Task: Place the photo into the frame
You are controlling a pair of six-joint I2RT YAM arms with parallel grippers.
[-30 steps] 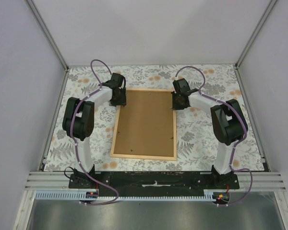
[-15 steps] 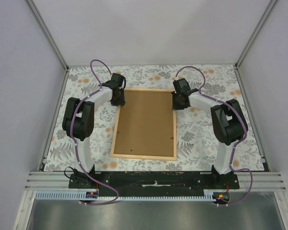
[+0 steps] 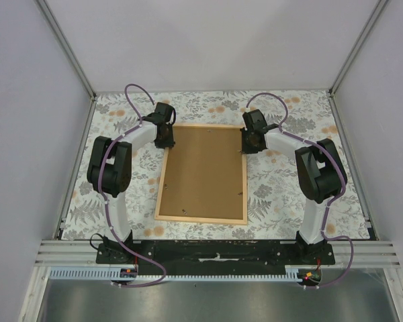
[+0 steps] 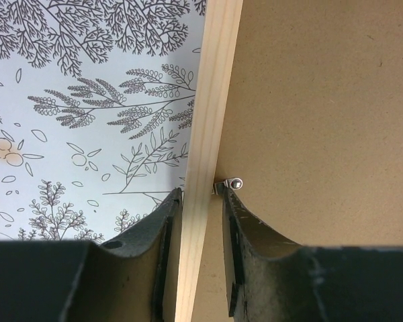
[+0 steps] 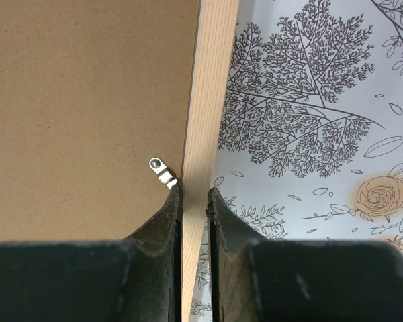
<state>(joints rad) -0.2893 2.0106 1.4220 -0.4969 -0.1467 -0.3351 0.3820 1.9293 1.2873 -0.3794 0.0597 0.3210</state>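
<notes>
Arms reach forward: left hand (image 4: 200, 198) narrowly straddles the frame (image 4: 220, 67), contact unclear; right hand (image 5: 193, 191) pinches its opposite rail.

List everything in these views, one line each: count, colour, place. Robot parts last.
Light-wood rectangular frame: one, pale wood, lying flat mid-table, back side up.
Brown flat backing board: one, brown, set inside the frame.
Small metal clips: two seen close up, silver, on the board beside each long rail.
Floral tablecloth: one, white with grey leaves and orange flowers, under everything.
Photo: none visible.
Left gripper: one, black, fingers straddling the frame's left rail; grip unclear.
Right gripper: one, black, fingers pinching the frame's right rail.
</notes>
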